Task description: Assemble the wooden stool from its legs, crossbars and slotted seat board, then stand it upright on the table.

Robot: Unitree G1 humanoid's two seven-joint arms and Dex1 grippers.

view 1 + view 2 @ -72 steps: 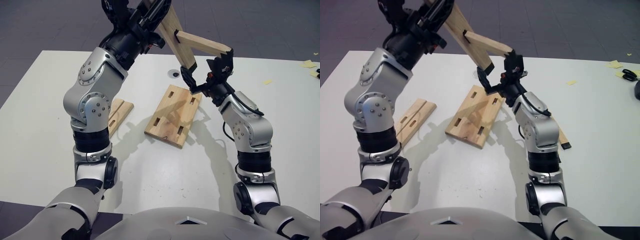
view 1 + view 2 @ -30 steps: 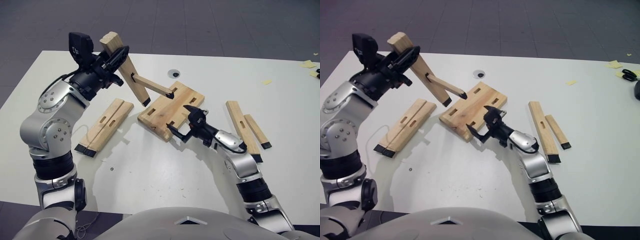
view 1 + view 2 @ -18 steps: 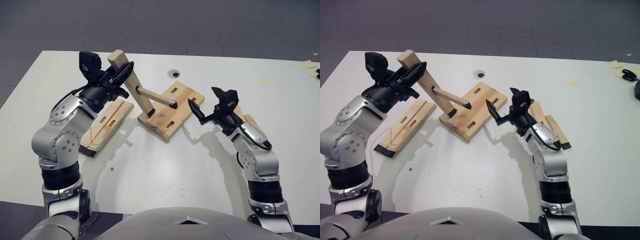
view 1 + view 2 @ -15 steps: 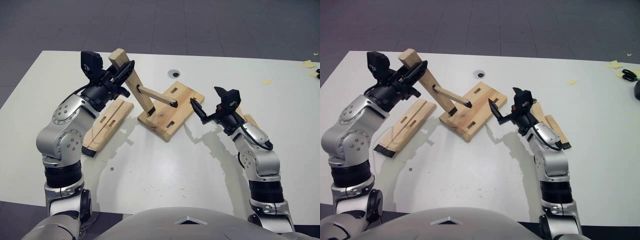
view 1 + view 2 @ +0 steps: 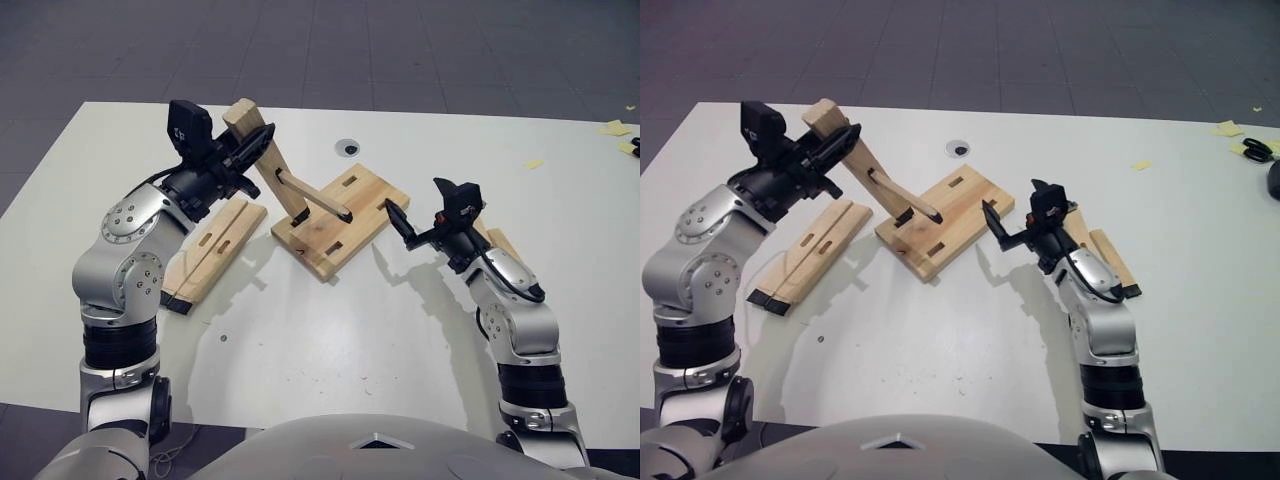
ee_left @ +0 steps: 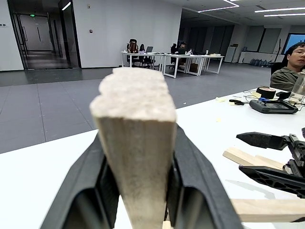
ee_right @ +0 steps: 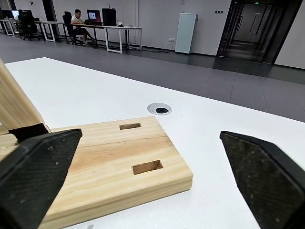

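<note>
While left claw [image 5: 258, 138] grips leg [image 5: 288, 196] tilted — right claw [image 5: 413, 196] gapes beside seat board [image 5: 362, 194].

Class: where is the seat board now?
Seat board: flat on the table in the left eye view, between two legs on its left and the right gripper.

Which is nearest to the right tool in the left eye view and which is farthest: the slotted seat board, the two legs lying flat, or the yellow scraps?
1. slotted seat board: just left of the right tool, with its corner by the lower fingertip.
2. two flat legs: farther left, beyond the board.
3. yellow scraps: far off to the right, at the back.
</note>
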